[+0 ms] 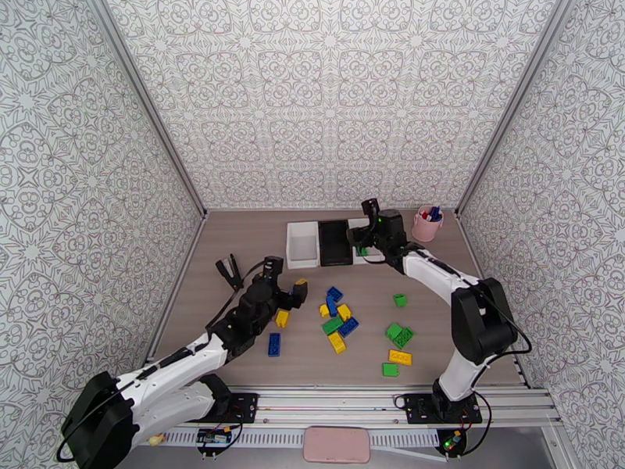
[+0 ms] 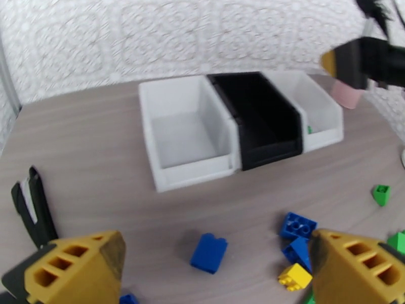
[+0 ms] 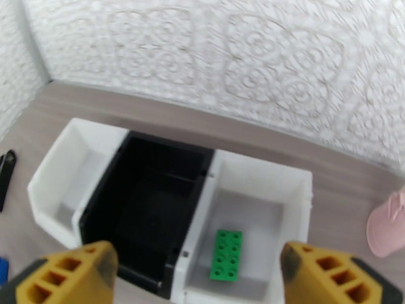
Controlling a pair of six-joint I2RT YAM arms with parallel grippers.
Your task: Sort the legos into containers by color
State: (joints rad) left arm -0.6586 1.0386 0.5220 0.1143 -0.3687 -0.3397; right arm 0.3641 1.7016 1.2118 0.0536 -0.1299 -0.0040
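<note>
Right gripper (image 3: pixel 197 264) gapes empty above the white bin (image 3: pixel 263 169) at the desk's (image 1: pixel 234 244) far edge; 1 green brick (image 3: pixel 227 254) sorted, other legos (image 1: pixel 332 325) lie loose.

Far edge of table (image 1: pixel 234 236), centre: left bin (image 3: pixel 53 165), middle bin (image 3: pixel 152 198), right bin (image 3: pixel 255 181), touching in a row. One brick (image 3: pixel 227 254) inside right bin. Pen cup (image 1: pixel 426 226) right of row, near far-right corner. Stapler (image 1: pixel 229 271) toward left edge. Loose bricks (image 1: pixel 348 326) scattered mid-table toward near edge.
</note>
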